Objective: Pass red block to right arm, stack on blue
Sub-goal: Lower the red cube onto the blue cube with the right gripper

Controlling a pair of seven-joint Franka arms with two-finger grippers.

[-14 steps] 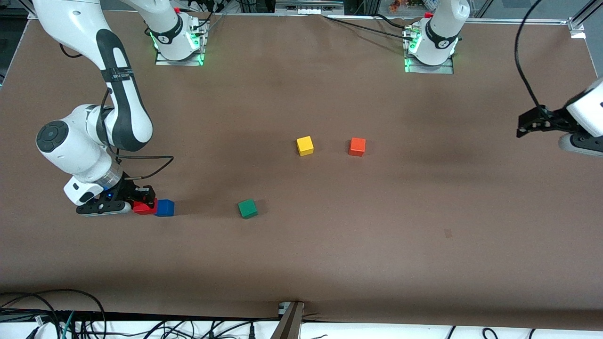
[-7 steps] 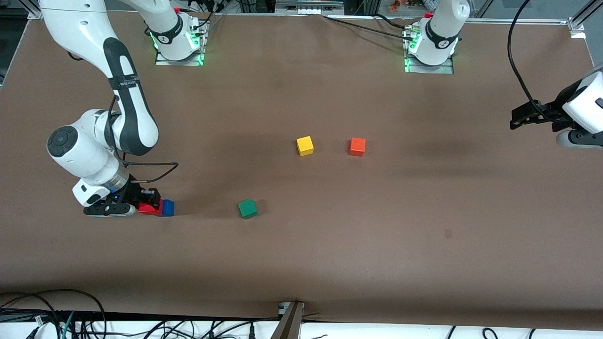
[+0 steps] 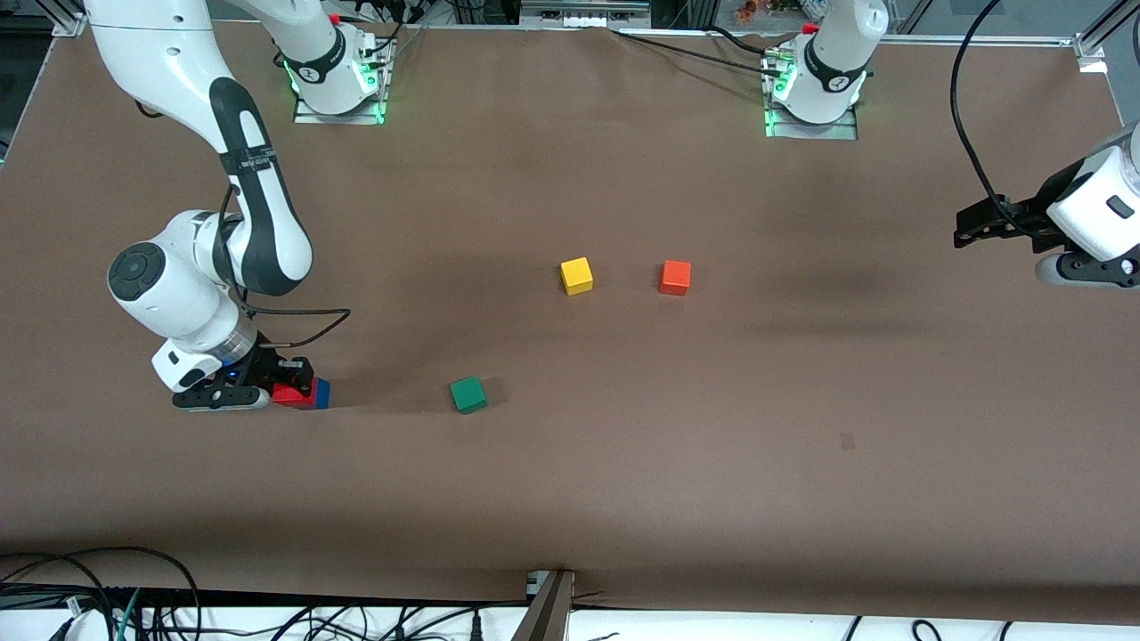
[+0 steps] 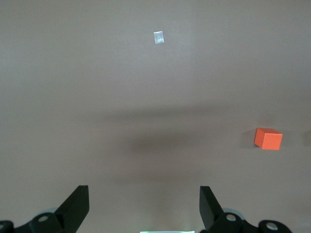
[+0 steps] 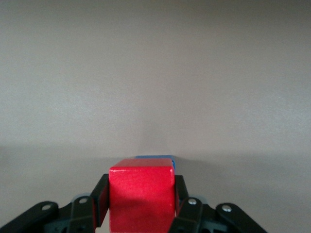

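Red block (image 3: pixel 289 393), a small glossy hard-edged cube, sits clamped in the right gripper (image 3: pixel 294 385) near the desk (image 3: pixel 570 499) edge at the right arm's end, jaws closed flat on two of its side faces. It covers most of the blue cube (image 3: pixel 321 393); whether it's resting on it or just above can't be told. In the right wrist view the red block (image 5: pixel 141 195) shows a faintly grainy face w/ the black fingers (image 5: pixel 100 199) pressed against it, and only a thin strip of blue cube (image 5: pixel 154 157) peeks over its top edge.

Right arm (image 3: pixel 214 258) is smooth white shells w/ black joint bands, a silver wrist ring and a loose black cable.

Next toward the left arm's end: green cube (image 3: pixel 468 394), turned a bit askew, about as near the front camera as the red/blue pair. Farther from the camera, mid-desk, yellow cube (image 3: pixel 577 275) and orange cube (image 3: pixel 675 277) sit apart, side by side.

Left gripper (image 3: pixel 980 224) hangs high over the desk at the left arm's end, waiting, jaws wide open and empty; wedge-shaped black fingertips (image 4: pixel 77 206) in its wrist view, orange cube (image 4: pixel 268 139) seen on the matte brown desk surface.
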